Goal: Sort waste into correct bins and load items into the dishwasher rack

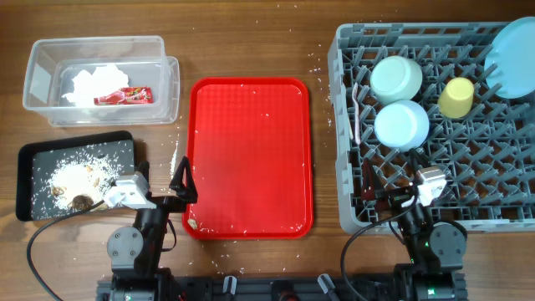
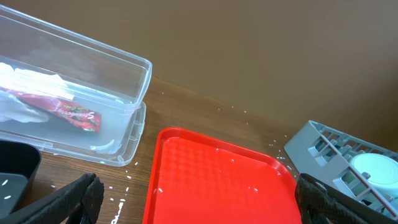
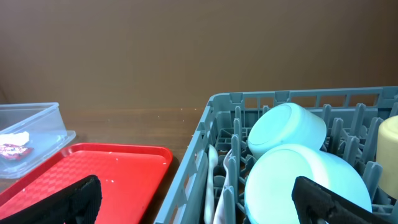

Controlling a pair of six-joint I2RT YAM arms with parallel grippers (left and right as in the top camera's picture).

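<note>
Left claw (image 2: 198, 200) and right claw (image 3: 198, 202) gape wide and empty; with the rack (image 1: 343, 125) loaded, sorting looks done, leaving only crumbs (image 1: 193, 223) on the red tray (image 1: 251, 167)

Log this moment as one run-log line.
left jaws open | right jaws open | napkin, wrapper in tub | scraps in black tray | green bowl, blue bowl, cup, plate in rack

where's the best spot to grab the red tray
Pinch the red tray by its raised rim on the left edge, coming in low from the left side. It lies flat, so only that upturned lip gives anything to close on.
</note>
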